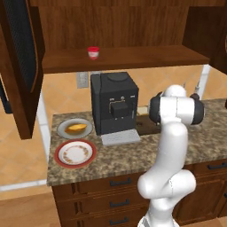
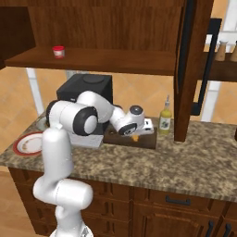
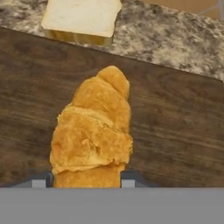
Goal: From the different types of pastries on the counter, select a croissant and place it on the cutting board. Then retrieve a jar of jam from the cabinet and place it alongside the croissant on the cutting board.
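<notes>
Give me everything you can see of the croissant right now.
The croissant is a golden-brown, flaky-looking pastry with ridged layered segments and a tapered end pointing away from the hand. It lies flat on the dark wooden cutting board, near the middle of the board as the hand view shows it. The gripper sits at its near end, a dark fingertip on each side; actual contact is hard to judge. In the right base view a small orange bit shows under the hand.

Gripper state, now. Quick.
Gripper: low over the cutting board, fingertips on either side of the croissant, which lies on the board. Whether it grips it or has let go cannot be told.
</notes>
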You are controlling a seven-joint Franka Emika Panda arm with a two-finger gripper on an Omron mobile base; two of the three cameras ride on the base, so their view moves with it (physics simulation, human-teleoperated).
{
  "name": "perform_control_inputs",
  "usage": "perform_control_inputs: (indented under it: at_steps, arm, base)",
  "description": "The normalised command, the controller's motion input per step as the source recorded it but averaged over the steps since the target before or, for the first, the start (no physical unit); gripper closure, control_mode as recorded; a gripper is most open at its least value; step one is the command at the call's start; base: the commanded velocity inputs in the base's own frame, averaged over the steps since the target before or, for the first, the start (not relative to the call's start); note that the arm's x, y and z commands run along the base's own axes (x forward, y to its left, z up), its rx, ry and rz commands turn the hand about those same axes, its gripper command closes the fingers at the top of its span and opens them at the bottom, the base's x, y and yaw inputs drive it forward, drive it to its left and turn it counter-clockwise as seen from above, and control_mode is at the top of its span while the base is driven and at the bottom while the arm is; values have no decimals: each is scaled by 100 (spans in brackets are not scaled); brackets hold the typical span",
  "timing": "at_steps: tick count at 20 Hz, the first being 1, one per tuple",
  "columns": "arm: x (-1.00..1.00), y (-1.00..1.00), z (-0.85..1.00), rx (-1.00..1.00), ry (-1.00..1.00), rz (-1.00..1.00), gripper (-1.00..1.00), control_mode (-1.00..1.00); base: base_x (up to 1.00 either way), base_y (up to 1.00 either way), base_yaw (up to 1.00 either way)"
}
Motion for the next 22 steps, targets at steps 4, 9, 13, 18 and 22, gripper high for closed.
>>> perform_control_inputs:
  at_steps: [4,9,13,18,22]
  arm:
    - [25,-1,-53,0,4,-1,-100,-100]
    - [14,-4,-55,0,1,0,-100,-100]
    - [1,0,2,0,0,0,-100,-100]
    - [-22,0,40,1,0,0,-100,-100]
    - [-91,0,63,6,-12,0,-100,-100]
  base:
    - [0,0,0]
    - [0,0,0]
    - [0,0,0]
    - [0,0,0]
    - [0,0,0]
